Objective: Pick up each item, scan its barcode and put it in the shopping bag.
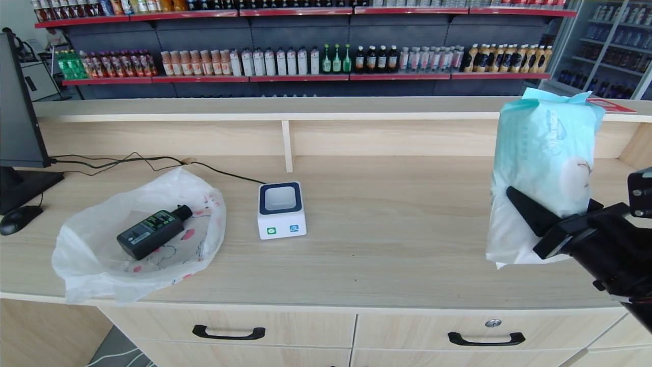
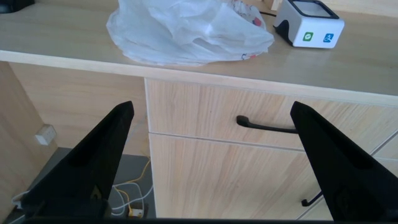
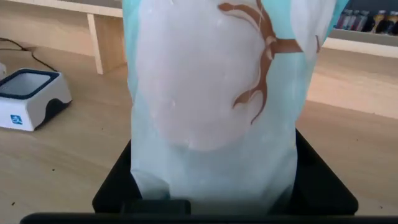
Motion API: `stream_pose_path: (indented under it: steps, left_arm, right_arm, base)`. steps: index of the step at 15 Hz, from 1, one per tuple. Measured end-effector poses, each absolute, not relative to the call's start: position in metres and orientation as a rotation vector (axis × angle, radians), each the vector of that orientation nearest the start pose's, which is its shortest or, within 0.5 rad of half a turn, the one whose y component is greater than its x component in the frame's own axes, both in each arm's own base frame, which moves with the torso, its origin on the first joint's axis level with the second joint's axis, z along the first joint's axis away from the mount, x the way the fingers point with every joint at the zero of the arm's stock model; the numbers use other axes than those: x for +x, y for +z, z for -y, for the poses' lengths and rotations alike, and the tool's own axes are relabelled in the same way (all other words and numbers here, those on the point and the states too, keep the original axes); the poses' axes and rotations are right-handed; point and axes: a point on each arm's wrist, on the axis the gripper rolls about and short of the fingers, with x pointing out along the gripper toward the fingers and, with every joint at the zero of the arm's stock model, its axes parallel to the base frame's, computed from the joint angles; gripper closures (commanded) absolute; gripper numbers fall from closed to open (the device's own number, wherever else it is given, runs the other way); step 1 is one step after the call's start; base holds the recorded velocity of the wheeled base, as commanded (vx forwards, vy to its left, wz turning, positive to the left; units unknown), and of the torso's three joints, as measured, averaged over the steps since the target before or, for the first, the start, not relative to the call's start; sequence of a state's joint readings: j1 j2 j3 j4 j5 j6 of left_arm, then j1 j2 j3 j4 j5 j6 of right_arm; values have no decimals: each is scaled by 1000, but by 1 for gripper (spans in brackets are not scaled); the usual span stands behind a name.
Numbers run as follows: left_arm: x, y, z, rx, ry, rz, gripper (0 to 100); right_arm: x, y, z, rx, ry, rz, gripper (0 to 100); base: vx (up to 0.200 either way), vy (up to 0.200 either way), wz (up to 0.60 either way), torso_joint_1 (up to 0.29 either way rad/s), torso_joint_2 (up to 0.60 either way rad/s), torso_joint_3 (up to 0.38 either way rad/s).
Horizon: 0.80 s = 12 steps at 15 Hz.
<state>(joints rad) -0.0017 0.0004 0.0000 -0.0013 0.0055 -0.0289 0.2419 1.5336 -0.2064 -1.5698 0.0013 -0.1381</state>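
My right gripper is shut on a tall teal-and-white soft pack, held upright above the counter's right side; the pack sits between the black fingers. The white barcode scanner stands mid-counter, left of the pack, and shows as well as scanner and scanner. A white shopping bag lies open at the left with a dark green bottle inside. My left gripper is open and hangs below the counter edge before the drawers, with the bag above.
A monitor and mouse stand at the counter's far left, with cables running to the scanner. A raised back ledge borders the counter. Drawer handles are below the front edge. Free wood surface lies between scanner and pack.
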Motion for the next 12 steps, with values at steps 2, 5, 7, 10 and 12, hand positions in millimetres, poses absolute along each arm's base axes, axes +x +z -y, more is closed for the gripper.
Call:
stream_pose_path:
  steps: [2, 5, 7, 10, 12]
  left_arm:
    - [-23, 76, 0, -30, 5, 1, 0]
    - [-23, 76, 0, -31, 5, 1, 0]
    - [-23, 76, 0, -31, 5, 1, 0]
    - [-23, 76, 0, -31, 5, 1, 0]
    - [-23, 76, 0, -32, 6, 1, 0]
  right_arm:
    - [201, 179, -47, -94, 115, 273, 100]
    - [205, 186, -47, -86, 93, 302, 100]
    - [208, 186, -48, -59, 98, 302, 100]
    - [210, 186, -49, -32, 106, 302, 100]
    - [210, 185, -49, -33, 105, 297, 100]
  base:
    - [0, 0, 0, 0, 0, 0]
    - [0, 0, 0, 0, 0, 0]
    - [0, 0, 0, 0, 0, 0]
    - [0, 200, 0, 1, -1, 4]
    - [0, 200, 0, 5, 2, 0]
